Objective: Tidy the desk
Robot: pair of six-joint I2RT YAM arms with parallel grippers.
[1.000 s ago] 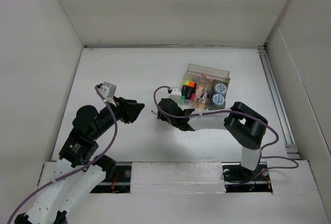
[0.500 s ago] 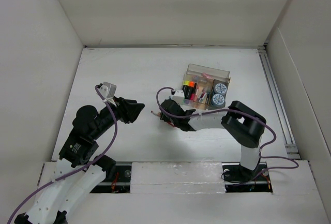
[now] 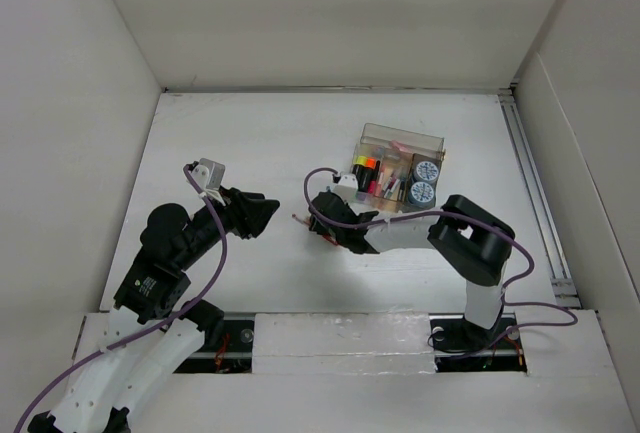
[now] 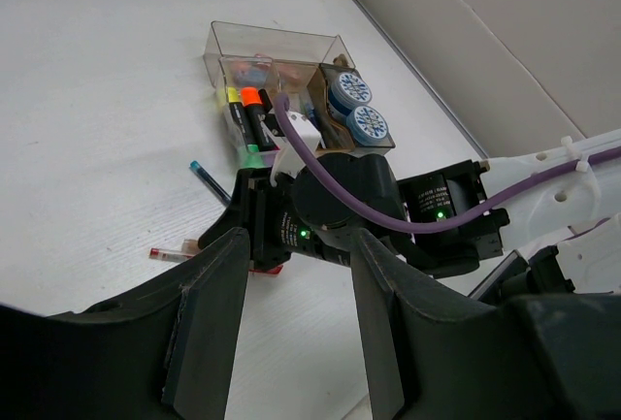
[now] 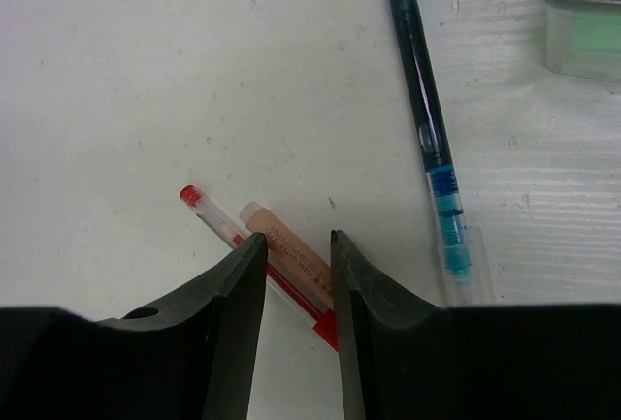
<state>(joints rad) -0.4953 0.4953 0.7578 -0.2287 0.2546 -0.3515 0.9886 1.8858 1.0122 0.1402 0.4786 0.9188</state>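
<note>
The counter (image 3: 240, 143) fills the top view, walled in white, with both arms over its near half. That view hides the grasp. Only the right wrist view shows the right fingers (image 5: 228, 313) a narrow gap apart and low over the counter. They straddle one tan stick (image 5: 281, 245), and bare counter shows beside it. One red pen (image 5: 209, 209) lies against the stick and runs under one finger. One blue pen (image 5: 422, 110) lies apart from them. The left wrist view shows the left fingers (image 4: 209, 323) part open, holding nothing. Past them is one clear box (image 4: 262, 37) holding two round blue lids (image 4: 347, 85), one yellow marker (image 4: 233, 110) and one orange marker (image 4: 254, 110).
</note>
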